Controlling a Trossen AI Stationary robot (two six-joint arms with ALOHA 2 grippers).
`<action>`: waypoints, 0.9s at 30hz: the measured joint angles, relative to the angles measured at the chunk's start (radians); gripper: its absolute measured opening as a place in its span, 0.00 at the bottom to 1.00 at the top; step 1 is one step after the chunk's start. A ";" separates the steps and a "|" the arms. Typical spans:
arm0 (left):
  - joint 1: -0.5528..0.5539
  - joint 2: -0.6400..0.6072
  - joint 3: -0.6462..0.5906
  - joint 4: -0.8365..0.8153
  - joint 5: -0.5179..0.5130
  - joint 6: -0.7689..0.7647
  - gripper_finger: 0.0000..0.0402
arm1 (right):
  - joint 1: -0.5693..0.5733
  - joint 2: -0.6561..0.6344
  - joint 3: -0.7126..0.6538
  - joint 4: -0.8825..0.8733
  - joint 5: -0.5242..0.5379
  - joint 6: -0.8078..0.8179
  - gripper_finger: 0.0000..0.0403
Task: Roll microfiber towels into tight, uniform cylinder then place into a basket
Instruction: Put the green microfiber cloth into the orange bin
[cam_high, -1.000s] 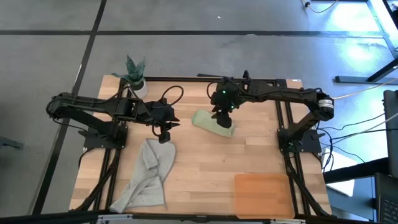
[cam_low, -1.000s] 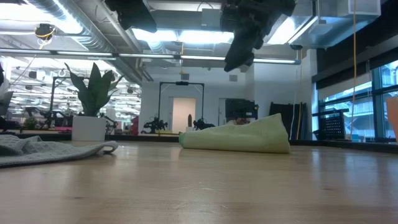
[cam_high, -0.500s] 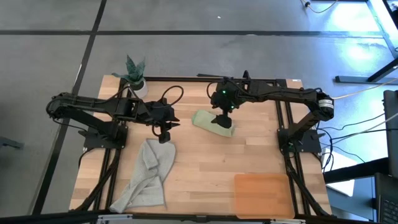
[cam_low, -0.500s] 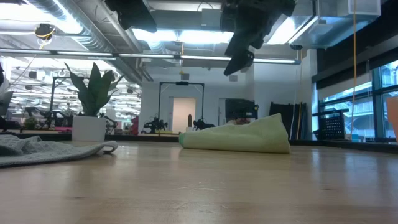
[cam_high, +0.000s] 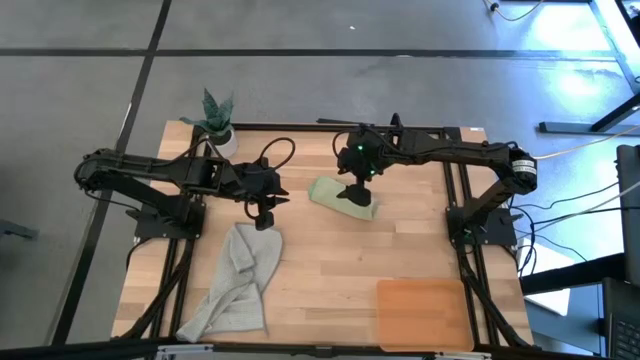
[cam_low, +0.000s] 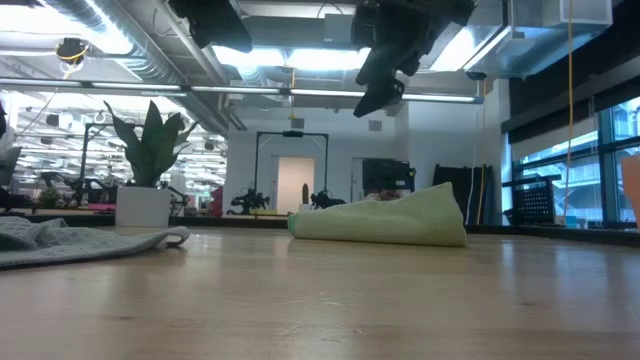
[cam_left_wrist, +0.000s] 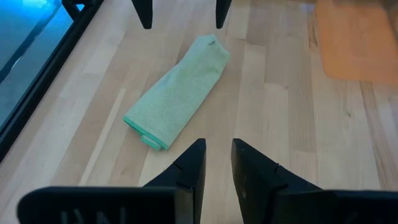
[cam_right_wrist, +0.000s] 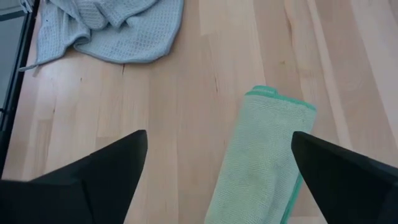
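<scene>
The sage green towel (cam_high: 340, 197) lies on the tabletop as a loose, flattened roll, far of the table's middle. My right gripper (cam_right_wrist: 217, 186) hangs well above it, open wide, a finger out to either side and nothing between them; the low view shows it (cam_low: 383, 85) high over the roll (cam_low: 380, 222). The light grey towel (cam_high: 238, 282) lies crumpled and spread at the near left. My left gripper (cam_left_wrist: 218, 163) hovers above the table between the two towels, open by a narrow gap and holding nothing. The orange-brown basket (cam_high: 423, 312) sits flat at the near right.
A small potted plant (cam_high: 215, 122) in a white pot stands at the far left corner. Bare wood lies between the green towel and the basket. Dark frame rails (cam_high: 458, 215) run along the table's left and right edges.
My right gripper has opened wide while staying in place above the green towel. The towel has not moved.
</scene>
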 joint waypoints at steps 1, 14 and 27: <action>0.000 0.000 0.000 0.000 0.000 0.000 0.17 | 0.000 0.000 0.000 0.000 0.000 0.000 0.99; 0.000 0.000 0.000 0.000 0.000 0.000 0.17 | 0.000 0.000 0.000 0.012 0.000 0.001 0.98; 0.000 0.000 0.001 0.000 0.000 0.000 0.17 | 0.000 0.041 0.000 0.008 0.054 0.062 0.98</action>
